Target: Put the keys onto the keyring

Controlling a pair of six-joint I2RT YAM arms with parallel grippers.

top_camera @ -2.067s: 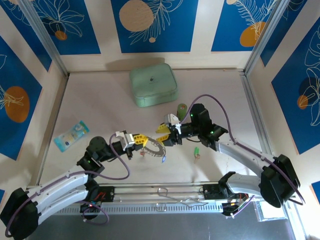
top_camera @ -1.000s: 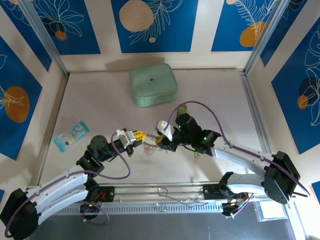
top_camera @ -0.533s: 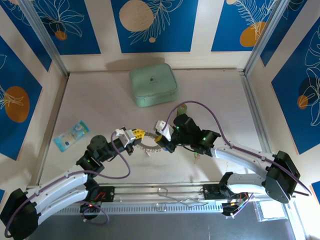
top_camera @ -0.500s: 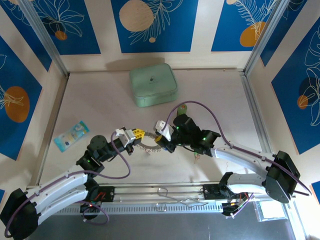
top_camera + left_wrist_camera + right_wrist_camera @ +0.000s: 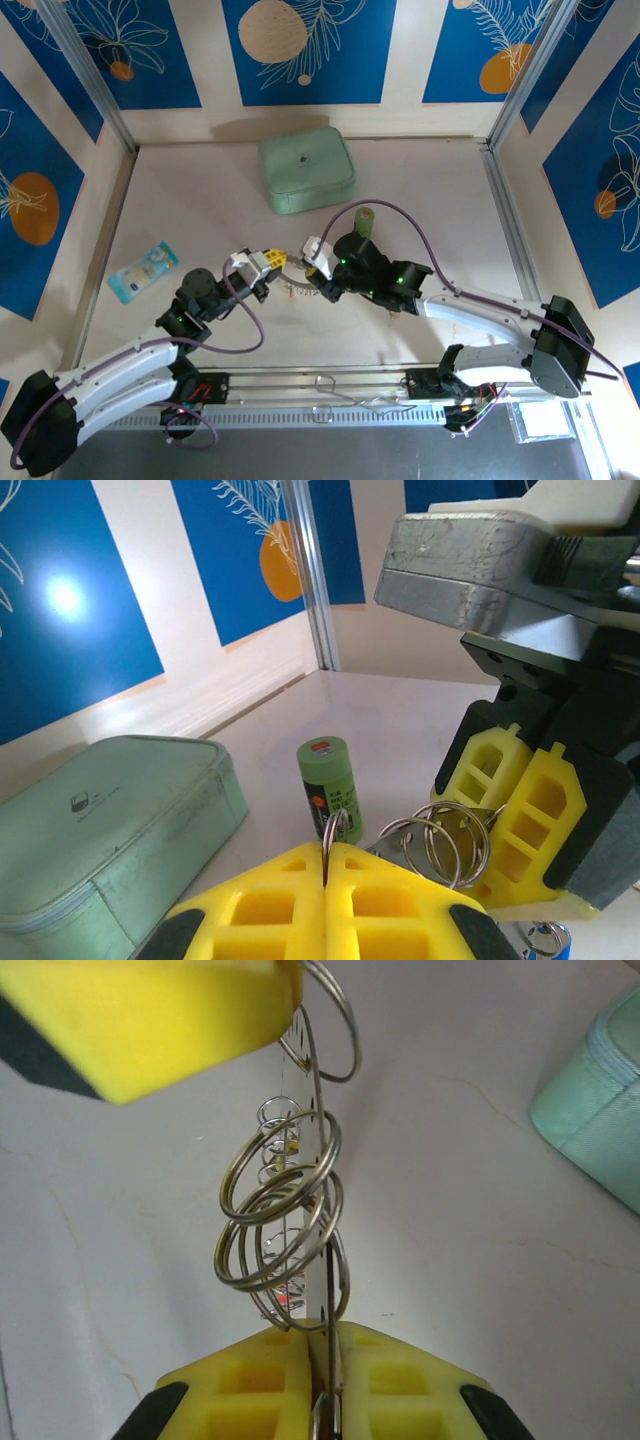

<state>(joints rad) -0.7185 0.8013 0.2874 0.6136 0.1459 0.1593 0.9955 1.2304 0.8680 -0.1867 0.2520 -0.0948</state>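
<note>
The keyring (image 5: 294, 286), a silvery ring carrying several small split rings, hangs above the table between my two grippers. My left gripper (image 5: 268, 263) is shut on one thin split ring (image 5: 336, 828) of it. The coiled rings (image 5: 446, 838) sit just right of those yellow fingers. My right gripper (image 5: 313, 272) is shut on the opposite edge of the keyring (image 5: 281, 1222), its fingers (image 5: 410, 1385) closed around the flat metal band. A blue key head (image 5: 548, 939) peeks in at the bottom right of the left wrist view. The other keys are hidden or too small to make out.
An upright green cylinder (image 5: 365, 218) stands just behind the right gripper. The mint-green case (image 5: 307, 171) lies at the back centre. A light-blue packet (image 5: 143, 270) lies at the left. Walls with blue panels enclose the table.
The left gripper has drifted slightly back with the keyring held between both grippers. The right arm has come down a little.
</note>
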